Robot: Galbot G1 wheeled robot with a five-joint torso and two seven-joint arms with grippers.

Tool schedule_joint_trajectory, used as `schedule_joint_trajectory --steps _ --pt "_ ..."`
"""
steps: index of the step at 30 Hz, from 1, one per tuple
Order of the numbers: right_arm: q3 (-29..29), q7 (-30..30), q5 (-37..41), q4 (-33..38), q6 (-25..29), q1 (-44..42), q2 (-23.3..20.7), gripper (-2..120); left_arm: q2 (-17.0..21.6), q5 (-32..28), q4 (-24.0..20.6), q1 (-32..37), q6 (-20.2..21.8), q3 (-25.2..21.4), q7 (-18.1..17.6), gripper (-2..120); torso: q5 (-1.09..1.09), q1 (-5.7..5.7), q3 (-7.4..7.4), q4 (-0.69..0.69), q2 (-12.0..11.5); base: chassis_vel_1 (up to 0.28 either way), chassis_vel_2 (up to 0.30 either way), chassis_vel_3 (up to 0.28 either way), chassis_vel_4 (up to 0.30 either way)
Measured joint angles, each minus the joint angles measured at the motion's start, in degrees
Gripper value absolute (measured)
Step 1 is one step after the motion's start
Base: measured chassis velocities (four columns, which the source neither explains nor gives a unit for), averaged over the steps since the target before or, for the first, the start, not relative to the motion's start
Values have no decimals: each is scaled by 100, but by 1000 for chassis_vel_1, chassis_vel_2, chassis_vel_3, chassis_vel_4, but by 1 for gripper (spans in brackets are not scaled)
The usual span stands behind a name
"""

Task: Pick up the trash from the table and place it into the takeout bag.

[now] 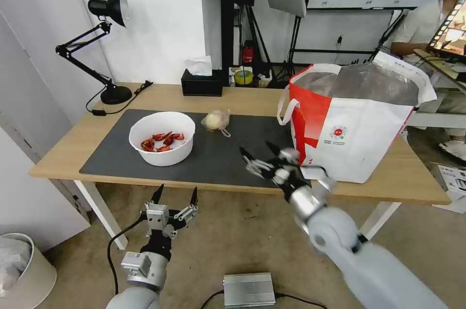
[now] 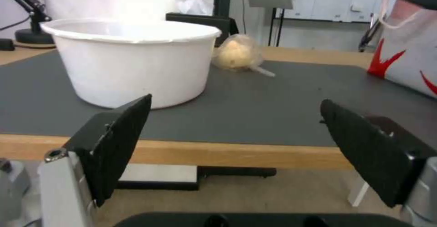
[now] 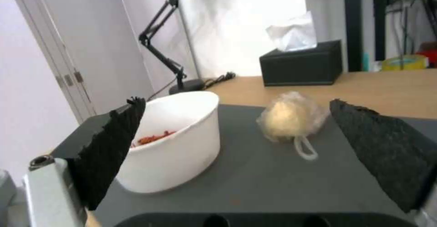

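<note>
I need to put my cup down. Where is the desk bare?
Bare mat lies between the white bowl and the takeout bag, but the right gripper hovers there. Bare wood runs between the desk lamp and tissue box.

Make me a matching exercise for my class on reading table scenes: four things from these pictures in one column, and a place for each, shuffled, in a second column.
Things:
1. bowl
2. plastic bundle
3. takeout bag
4. tissue box

Places:
A. at the table's back edge, off the mat
B. near the middle of the mat, between bowl and bag
C. on the left part of the mat, with red shells inside
D. upright at the table's right end, mouth open

Pairs: 1-C, 2-B, 3-D, 4-A
</note>
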Motion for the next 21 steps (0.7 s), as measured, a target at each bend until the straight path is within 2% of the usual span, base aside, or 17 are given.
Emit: schedule_joint_trajectory --steps 3,4,7,8,11,20,21 --pt "-391 150 140 -540 -97 773 281 100 -1 -1 -2 32 1 -48 0 100 0 0 0 0 0 0 0 0 0" --pt "-391 150 140 -540 -97 773 281 100 -1 -1 -2 32 1 -48 0 100 0 0 0 0 0 0 0 0 0" --pt "-695 287 315 -1390 -232 1684 636 100 9 -9 -7 62 1 -101 -3 100 -1 0 0 1 0 0 0 0 0" --pt "-695 287 315 -1390 -232 1684 636 100 9 -9 -7 62 1 -101 -3 100 -1 0 0 1 0 0 0 0 0" --pt "-816 335 502 -1998 -486 2272 845 100 7 -16 -9 84 1 -115 -3 100 -1 0 0 0 0 0 0 0 0" --pt "-875 272 717 -2499 -805 2677 1007 100 5 -19 -12 87 1 -117 -2 100 0 0 -1 -1 0 0 0 0 0" --pt "-896 186 764 -2826 -886 2882 1120 100 6 -20 -21 87 1 -119 -2 100 1 0 -1 -1 0 0 0 0 0"
